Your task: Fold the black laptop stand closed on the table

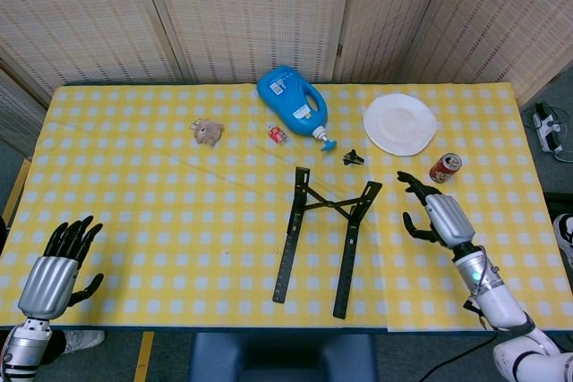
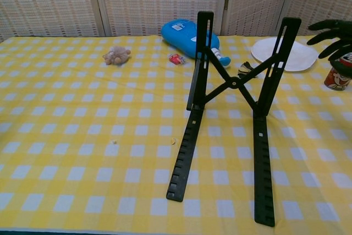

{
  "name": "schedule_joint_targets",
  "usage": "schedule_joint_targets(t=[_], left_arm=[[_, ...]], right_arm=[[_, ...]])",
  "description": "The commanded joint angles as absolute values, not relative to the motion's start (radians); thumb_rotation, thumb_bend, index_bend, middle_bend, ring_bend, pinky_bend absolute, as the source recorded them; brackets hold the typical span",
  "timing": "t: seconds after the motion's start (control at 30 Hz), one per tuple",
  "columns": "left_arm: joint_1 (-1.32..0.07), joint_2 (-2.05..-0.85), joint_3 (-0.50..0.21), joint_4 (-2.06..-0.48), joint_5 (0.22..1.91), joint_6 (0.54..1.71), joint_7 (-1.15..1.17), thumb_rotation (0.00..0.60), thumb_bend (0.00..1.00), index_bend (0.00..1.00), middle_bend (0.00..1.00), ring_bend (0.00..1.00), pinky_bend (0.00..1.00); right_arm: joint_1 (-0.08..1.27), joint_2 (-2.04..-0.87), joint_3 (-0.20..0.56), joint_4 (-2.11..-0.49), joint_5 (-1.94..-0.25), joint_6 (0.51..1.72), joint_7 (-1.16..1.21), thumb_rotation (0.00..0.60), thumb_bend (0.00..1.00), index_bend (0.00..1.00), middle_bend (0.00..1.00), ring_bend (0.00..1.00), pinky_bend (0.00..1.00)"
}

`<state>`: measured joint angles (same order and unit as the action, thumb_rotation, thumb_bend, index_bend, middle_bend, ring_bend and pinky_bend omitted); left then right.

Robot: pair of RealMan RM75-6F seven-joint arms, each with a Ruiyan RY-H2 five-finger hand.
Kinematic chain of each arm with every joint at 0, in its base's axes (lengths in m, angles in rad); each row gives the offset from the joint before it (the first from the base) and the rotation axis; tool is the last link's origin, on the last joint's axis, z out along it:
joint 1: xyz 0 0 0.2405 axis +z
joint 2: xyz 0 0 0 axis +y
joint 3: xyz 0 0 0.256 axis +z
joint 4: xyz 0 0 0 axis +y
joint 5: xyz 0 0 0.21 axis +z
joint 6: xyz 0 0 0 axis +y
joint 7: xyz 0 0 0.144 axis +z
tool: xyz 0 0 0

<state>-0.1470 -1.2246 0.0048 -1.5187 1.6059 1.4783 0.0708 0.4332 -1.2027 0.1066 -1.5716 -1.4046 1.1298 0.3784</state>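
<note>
- Left robot hand (image 1: 55,271): positioned at the near left corner of the desk (image 1: 134,221), fingers spread and pointing upward, holding nothing.
- Right robot hand (image 1: 436,214): raised above the desk on the right side, fingers apart and slightly curled, holding nothing; forearm extends toward the near right corner.

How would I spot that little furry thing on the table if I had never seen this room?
Start at the big blue detergent bottle lying near the far edge of the yellow checked table. Look left of it: the small tan plush toy sits alone. It is the only soft, furry object there.
</note>
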Motion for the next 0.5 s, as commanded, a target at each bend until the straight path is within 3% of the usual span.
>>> schedule_joint_targets(t=[0.03, 0.33, 0.5], left_arm=[[-0.148, -1.223, 0.005, -1.521, 1.608, 1.479, 0.073, 0.6, 0.34, 0.0, 0.03, 0.04, 0.0], [-0.148, -1.214, 0.003, -1.54, 1.614, 1.486, 0.086, 0.6, 0.34, 0.0, 0.03, 0.04, 0.0], [-0.148, -1.213, 0.004, -1.547, 1.613, 1.484, 0.091, 0.6, 0.34, 0.0, 0.03, 0.04, 0.0]], right_arm=[[0.37, -1.105, 0.108, -1.661, -1.476, 1.241, 0.427, 0.6, 0.6, 0.0, 0.17, 0.24, 0.21], [0.303, -0.982, 0.089, -1.768, -1.655, 1.423, 0.511, 0.6, 0.6, 0.0, 0.17, 0.24, 0.21], [0.348, -0.982, 0.063, -1.802, -1.769, 1.393, 0.556, 0.6, 0.6, 0.0, 0.16, 0.23, 0.21]])
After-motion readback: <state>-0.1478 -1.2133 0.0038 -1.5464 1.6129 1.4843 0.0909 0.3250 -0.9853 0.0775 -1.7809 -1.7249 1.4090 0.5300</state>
